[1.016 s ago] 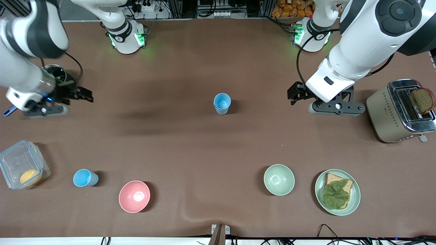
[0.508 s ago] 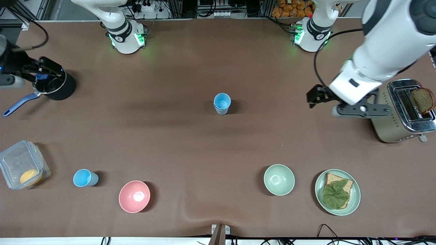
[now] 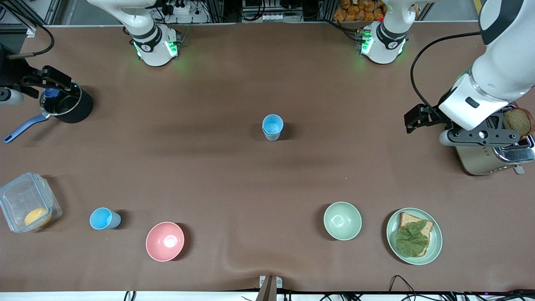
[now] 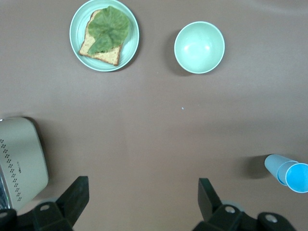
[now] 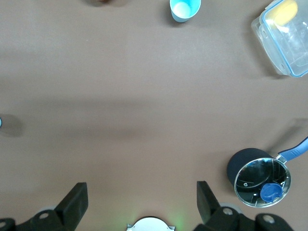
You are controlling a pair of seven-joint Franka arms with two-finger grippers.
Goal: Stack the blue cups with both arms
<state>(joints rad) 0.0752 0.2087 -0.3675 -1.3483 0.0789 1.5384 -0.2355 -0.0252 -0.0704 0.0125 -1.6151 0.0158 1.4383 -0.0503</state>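
Two blue cups stacked mid-table, one more blue cup alone, both grippers up and empty.

You have three blue cups: a stacked pair [image 3: 272, 126] upright in the middle of the table [image 3: 234, 175], and a single cup [image 3: 103, 218] nearer the front camera toward the right arm's end, between the clear box [image 3: 27, 207] and the pink bowl [image 3: 164, 241]. There are two bowls, that pink one and a pale green bowl [image 3: 342, 220], which sits just beside the one plate [image 3: 434, 244] of bread and lettuce. Your left gripper [image 4: 143, 199] hangs over the table beside the toaster [image 3: 476, 161], fingers spread wide and holding nothing. Your right gripper [image 5: 142, 196] hangs at the right arm's end of the table by the one black saucepan [image 3: 67, 106], fingers likewise apart and empty.
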